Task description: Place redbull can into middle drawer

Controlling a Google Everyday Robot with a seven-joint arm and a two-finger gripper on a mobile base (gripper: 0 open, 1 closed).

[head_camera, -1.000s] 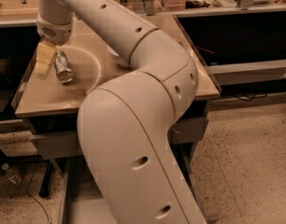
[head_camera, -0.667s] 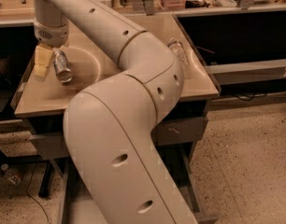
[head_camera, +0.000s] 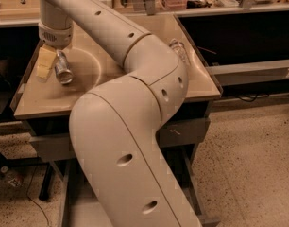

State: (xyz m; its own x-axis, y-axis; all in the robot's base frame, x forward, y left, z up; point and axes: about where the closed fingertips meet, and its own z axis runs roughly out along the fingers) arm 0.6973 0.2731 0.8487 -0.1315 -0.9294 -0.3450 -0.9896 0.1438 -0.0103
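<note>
Gripper: gripper [head_camera: 53,71] hangs from the wrist over the left part of the counter [head_camera: 50,98], close to its left edge and about midway between the far-left and near-left corners.
Grip state: open beside the redbull can; one pale yellow finger [head_camera: 44,63] lies against the can's left side, while the other is hidden behind the can.
Redbull can: redbull can [head_camera: 63,69], silvery, tilted, with its shiny round end turned down and toward the near edge; it sits by the gripper beside the left edge.
Streak of light: pale and curved, on the counter just right of the can.
Bottle: clear plastic bottle [head_camera: 180,51], lying near the right edge and partly hidden by the arm.
Arm: arm [head_camera: 135,126], beige, crossing the counter from the near edge to the far-left corner.
Middle drawer: middle drawer [head_camera: 80,212], pulled out below the near edge, with a strip of grey floor showing left of the arm.
Upper drawer: scratched drawer front [head_camera: 182,131], closed, under the near-right corner.
</note>
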